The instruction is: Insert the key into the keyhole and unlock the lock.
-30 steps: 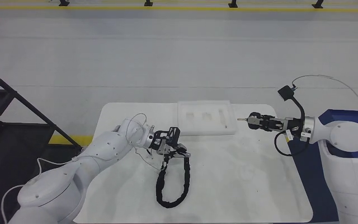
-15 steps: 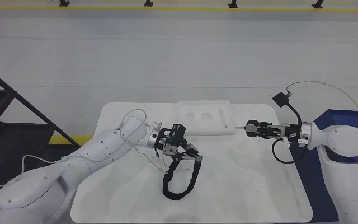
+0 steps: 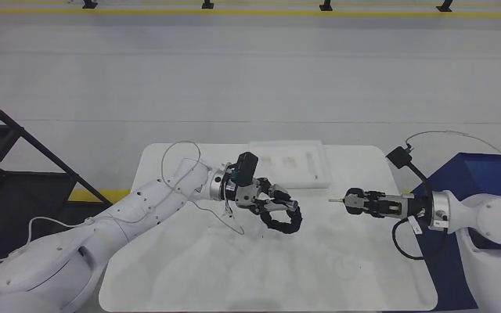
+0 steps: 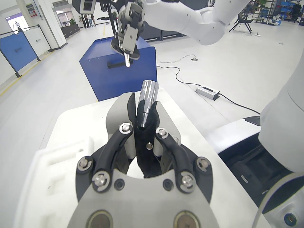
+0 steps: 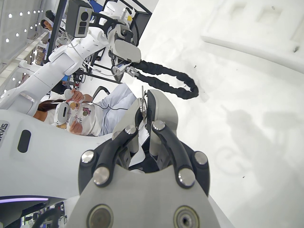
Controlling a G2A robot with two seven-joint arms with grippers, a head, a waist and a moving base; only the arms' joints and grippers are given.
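Now, the foam tray (image 3: 305, 181) sits at the tabletop's (image 3: 313, 266) far edge, beyond both arms. The left end effector (image 3: 272, 205) is clamped on the lock (image 4: 147, 96), its chrome end aimed right and its black cable (image 3: 286, 225) looping toward the near side. The right end effector (image 3: 354, 200) pinches the key (image 3: 337, 199). The blade lies left-right, tip pointing left at the lock, the two apart over mid-tabletop.

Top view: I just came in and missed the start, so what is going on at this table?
The left gripper holds the cable lock, its chrome cylinder pointing toward the other arm. The right gripper holds the key, aimed at that cylinder. A gap separates them, so the key is not yet inserted. A white foam tray sits at the table's far edge.
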